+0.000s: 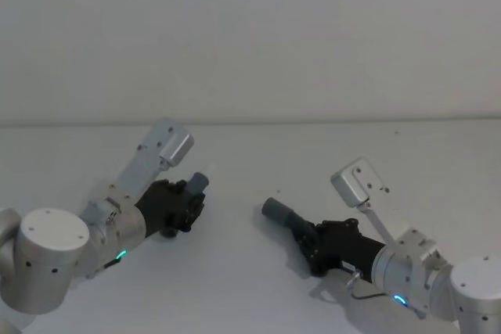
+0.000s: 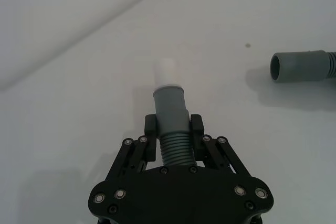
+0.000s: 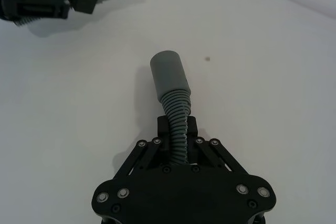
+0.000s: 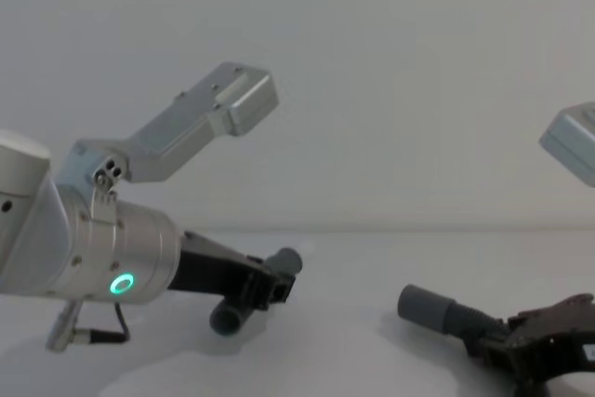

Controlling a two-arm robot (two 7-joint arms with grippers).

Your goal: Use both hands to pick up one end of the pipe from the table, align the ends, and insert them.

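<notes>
Left hand (image 2: pixel 174 124) clamps short piece (image 2: pixel 170 103), right hand (image 3: pixel 177 127) clamps long piece (image 3: pixel 177 113); pale tip (image 2: pixel 167 72) left of socket cuff (image 3: pixel 169 74), apart, axes misaligned.

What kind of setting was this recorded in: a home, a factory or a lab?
Probably a lab or test bench rather than a lived-in room: a plain white table against a bare pale wall, with the left claw shut on a short hose piece and the right claw on a long hose piece.

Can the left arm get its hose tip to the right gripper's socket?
Probably yes: only bare table lies between the tip in the left gripper and the socket in the right gripper, though they aren't aligned.
</notes>
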